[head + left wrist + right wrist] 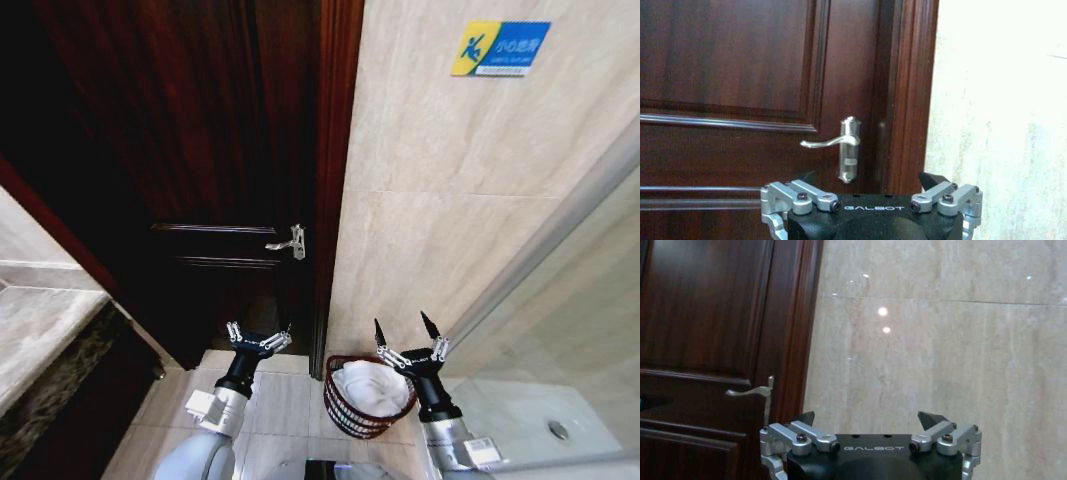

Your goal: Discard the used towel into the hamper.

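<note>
Both grippers, right and left, stand spread and empty because the white towel lies in the round reddish-brown wire hamper.

A white cloth towel fills the dark reddish-brown round wire hamper; dark mahogany wooden door, beige veined marble wall.

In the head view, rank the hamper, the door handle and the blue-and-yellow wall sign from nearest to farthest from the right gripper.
From the right gripper, open:
1. Hamper, just below and to its left on the floor, with the white towel inside.
2. Door handle, up and to its left on the dark door.
3. Wall sign, high on the tiled wall.
</note>
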You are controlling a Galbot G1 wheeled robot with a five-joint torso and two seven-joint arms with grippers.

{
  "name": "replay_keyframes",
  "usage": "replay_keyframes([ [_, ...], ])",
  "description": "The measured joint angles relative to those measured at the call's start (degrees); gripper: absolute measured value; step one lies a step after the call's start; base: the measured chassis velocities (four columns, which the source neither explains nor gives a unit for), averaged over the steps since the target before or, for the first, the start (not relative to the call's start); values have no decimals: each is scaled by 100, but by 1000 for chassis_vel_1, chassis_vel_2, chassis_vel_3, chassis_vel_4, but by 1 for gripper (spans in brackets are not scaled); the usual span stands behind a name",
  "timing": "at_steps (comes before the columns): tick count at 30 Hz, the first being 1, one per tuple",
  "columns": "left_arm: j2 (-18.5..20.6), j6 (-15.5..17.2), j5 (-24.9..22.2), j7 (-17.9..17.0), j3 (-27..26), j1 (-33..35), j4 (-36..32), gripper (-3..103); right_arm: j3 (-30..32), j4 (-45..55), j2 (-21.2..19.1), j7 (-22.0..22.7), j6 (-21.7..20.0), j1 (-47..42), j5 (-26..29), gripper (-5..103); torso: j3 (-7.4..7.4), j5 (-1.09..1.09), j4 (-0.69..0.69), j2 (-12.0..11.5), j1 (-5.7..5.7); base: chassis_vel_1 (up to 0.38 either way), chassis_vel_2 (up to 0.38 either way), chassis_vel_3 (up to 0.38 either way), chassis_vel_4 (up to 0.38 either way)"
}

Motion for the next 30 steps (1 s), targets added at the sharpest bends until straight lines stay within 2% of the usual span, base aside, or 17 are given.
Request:
replay_keyframes([
  [5,0,0,0,0,0,0,0,100,0,0,0,0,0,0,0,100,1,0,3,1,1,0,0,0,0],
  [30,0,0,0,0,0,0,0,100,0,0,0,0,0,0,0,100,3,0,1,4,4,25,-25,-26,23],
])
